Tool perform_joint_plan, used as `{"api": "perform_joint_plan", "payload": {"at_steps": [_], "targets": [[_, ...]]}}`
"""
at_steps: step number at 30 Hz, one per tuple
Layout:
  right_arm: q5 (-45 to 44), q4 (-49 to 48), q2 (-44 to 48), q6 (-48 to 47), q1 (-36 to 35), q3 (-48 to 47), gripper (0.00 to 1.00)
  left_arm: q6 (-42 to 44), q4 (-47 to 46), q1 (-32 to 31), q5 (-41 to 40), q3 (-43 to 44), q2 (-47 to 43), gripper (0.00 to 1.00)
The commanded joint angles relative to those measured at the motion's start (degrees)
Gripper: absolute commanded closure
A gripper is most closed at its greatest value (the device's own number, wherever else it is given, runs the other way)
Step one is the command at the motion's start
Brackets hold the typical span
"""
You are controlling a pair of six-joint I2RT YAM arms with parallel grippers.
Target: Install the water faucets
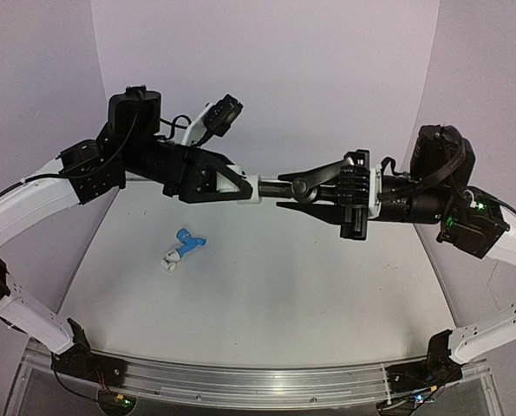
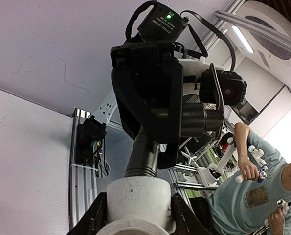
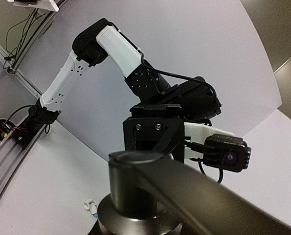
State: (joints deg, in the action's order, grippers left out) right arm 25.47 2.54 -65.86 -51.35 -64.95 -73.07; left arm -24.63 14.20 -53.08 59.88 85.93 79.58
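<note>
In mid-air above the table, the dark silvery-grey metal faucet [image 1: 294, 185] lies level between my two grippers. My right gripper [image 1: 316, 196] is shut on its body. In the right wrist view its lever handle [image 3: 204, 196] fills the foreground and hides my fingertips. My left gripper [image 1: 247, 187] is shut on a white pipe fitting [image 2: 138, 198], with a dark finger [image 2: 93, 221] on each side. The faucet's threaded end [image 2: 144, 155] meets that fitting's mouth. The light blue faucet [image 1: 187, 240] lies on the table, joined to another white fitting [image 1: 170, 259], and shows small in the right wrist view [image 3: 91, 206].
The grey table [image 1: 266, 295] has white walls behind and on both sides. An aluminium rail [image 1: 258, 381] runs along the near edge between the arm bases. A person in a teal shirt [image 2: 262, 196] stands beyond the table.
</note>
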Motion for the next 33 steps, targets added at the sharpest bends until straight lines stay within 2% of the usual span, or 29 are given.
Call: {"api": "perform_joint_plan", "payload": {"at_steps": [1, 10, 23, 30, 33], "targets": [[-1.9, -6.3, -2.5, 11.0, 0.2, -2.2, 1.0, 7.5, 0.6, -4.1, -3.7, 2.2, -0.9, 1.0], [-2.4, -8.2, -3.6, 25.7, 0.2, -1.7, 1.0, 17.9, 3.5, -7.5, -12.0, 2.0, -2.0, 1.0], [-2.3, -10.2, -4.6, 47.7, 0.2, -1.9, 1.0, 35.2, -4.0, -10.2, -24.8, -7.0, -8.1, 1.0], [-1.7, -9.5, -3.4, 45.8, 0.2, -0.1, 1.0, 34.9, -6.2, -10.4, -25.6, -7.9, -10.1, 1.0], [-1.2, -8.1, -2.8, 42.6, 0.2, 0.6, 0.96, 32.9, -7.9, -10.4, -24.9, -8.4, -10.9, 1.0]]}}
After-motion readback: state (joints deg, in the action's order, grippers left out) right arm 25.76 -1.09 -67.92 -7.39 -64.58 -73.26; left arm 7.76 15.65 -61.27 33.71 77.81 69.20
